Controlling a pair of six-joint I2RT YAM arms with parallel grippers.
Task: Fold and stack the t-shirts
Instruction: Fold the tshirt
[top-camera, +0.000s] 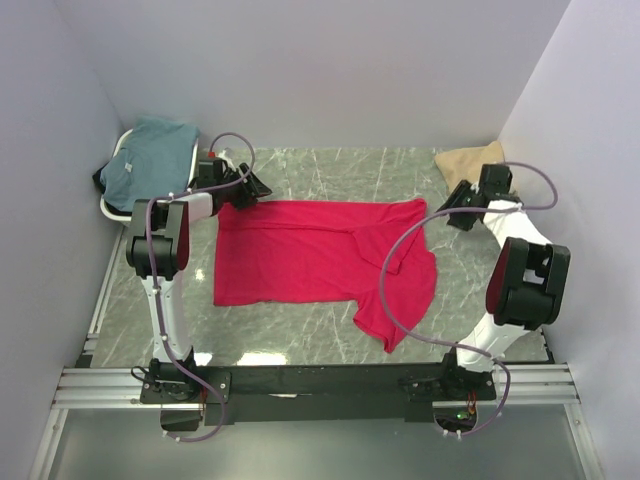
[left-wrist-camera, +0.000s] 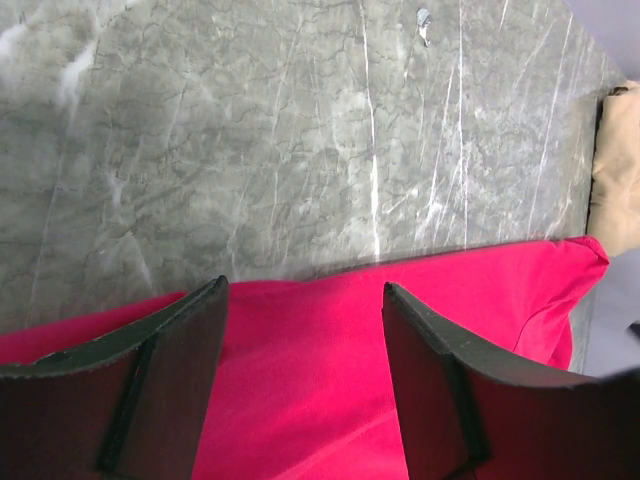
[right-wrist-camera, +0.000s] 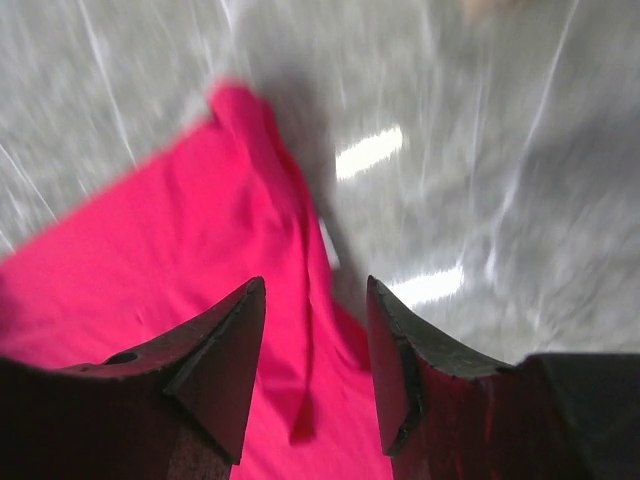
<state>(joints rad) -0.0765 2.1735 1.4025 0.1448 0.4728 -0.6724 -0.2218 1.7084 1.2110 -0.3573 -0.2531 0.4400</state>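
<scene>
The crimson red t-shirt (top-camera: 320, 255) lies spread on the marble table, partly folded, one sleeve hanging toward the near right. My left gripper (top-camera: 252, 188) is open and empty above the shirt's far left corner; red cloth (left-wrist-camera: 320, 390) shows between its fingers. My right gripper (top-camera: 456, 217) is open and empty at the shirt's far right corner; the cloth edge (right-wrist-camera: 250, 230) runs between its fingers. The tan beige t-shirt (top-camera: 468, 160) lies folded at the far right, also in the left wrist view (left-wrist-camera: 618, 170). The teal blue t-shirt (top-camera: 145, 160) lies in the basket at far left.
A white oval basket (top-camera: 108, 207) stands at the far left corner under the teal shirt. Pale walls close in the table on three sides. The grey marble tabletop (top-camera: 330, 170) runs bare behind the red shirt.
</scene>
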